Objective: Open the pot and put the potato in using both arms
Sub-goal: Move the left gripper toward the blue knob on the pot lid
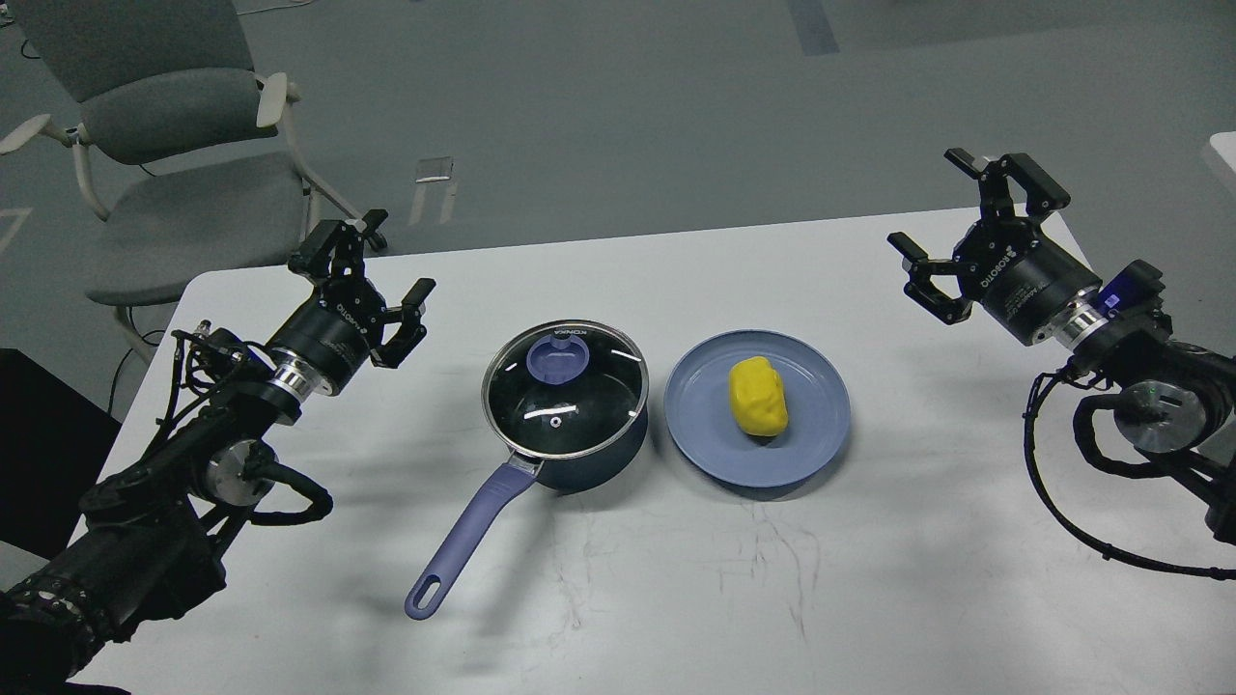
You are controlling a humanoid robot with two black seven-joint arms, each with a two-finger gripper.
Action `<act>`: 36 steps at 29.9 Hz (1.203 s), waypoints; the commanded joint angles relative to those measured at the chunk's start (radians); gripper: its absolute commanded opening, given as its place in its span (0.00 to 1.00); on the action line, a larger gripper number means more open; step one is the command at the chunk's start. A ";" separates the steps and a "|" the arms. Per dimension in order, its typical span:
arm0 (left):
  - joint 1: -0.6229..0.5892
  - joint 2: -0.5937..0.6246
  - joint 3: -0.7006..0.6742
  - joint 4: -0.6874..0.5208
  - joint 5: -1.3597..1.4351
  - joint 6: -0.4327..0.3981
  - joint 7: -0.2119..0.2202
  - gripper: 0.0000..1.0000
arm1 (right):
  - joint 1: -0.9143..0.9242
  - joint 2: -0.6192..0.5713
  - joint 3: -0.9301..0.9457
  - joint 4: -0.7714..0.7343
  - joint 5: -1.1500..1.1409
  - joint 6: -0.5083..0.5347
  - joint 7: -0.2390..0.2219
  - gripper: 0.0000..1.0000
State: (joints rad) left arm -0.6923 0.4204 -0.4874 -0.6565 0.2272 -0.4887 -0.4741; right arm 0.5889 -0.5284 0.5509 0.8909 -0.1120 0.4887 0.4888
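Head view, left to right: left gripper (372,265) spread wide, grasping nothing, above the table (618,598). Pot (579,454) sits centre, glass lid (565,388) on — potato (758,396) lies on the blue plate (710,439) just beside it. Right gripper (951,217) likewise splayed, unladen.

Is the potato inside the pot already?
No, the potato lies on the blue plate beside the pot, whose glass lid is on.

A shallow blue plate (710,454) is set on a white table (676,598) — its surface marked by faint scratches. Beyond the table's far left corner, a grey chair (179,145) with pale armrests is seen on the grey floor (676,97).
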 commanded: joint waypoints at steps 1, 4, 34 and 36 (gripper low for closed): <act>0.003 0.000 0.001 0.000 0.001 0.000 0.000 0.98 | -0.009 0.001 0.004 0.000 0.000 0.000 0.000 1.00; 0.002 0.000 0.003 0.000 0.006 0.000 0.000 0.98 | -0.012 0.001 0.006 0.000 0.002 0.000 0.000 1.00; -0.162 0.298 0.015 -0.679 1.324 0.012 -0.015 0.98 | -0.011 -0.009 0.007 0.003 0.000 0.000 0.000 1.00; -0.161 0.288 0.016 -0.698 1.443 0.039 -0.015 0.98 | -0.011 -0.009 0.007 0.003 0.000 0.000 0.000 1.00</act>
State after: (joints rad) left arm -0.8556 0.7183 -0.4722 -1.3182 1.4946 -0.4783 -0.4891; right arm 0.5778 -0.5369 0.5583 0.8937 -0.1120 0.4887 0.4886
